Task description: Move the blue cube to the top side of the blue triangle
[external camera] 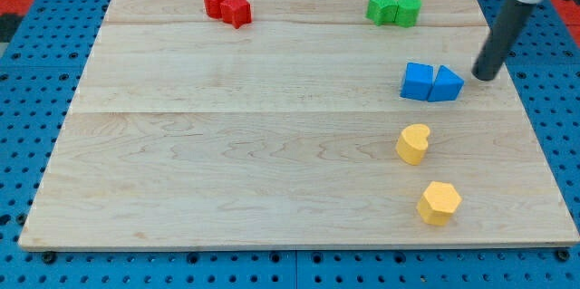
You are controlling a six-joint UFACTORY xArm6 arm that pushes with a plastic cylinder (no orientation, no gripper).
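Note:
The blue cube [417, 81] sits on the wooden board at the view's right, touching the blue triangle [446, 83], which lies just to its right. My tip [484, 77] rests on the board a little to the right of the blue triangle, apart from it. The dark rod rises from there toward the view's top right corner.
A red cylinder [215, 1] and a red star-shaped block [237, 11] touch at the top left. Two green blocks [382, 7] [408, 10] touch at the top right. A yellow heart [413, 143] and a yellow hexagon [439, 202] lie below the blue pair. The board [227, 144] sits on a blue pegboard.

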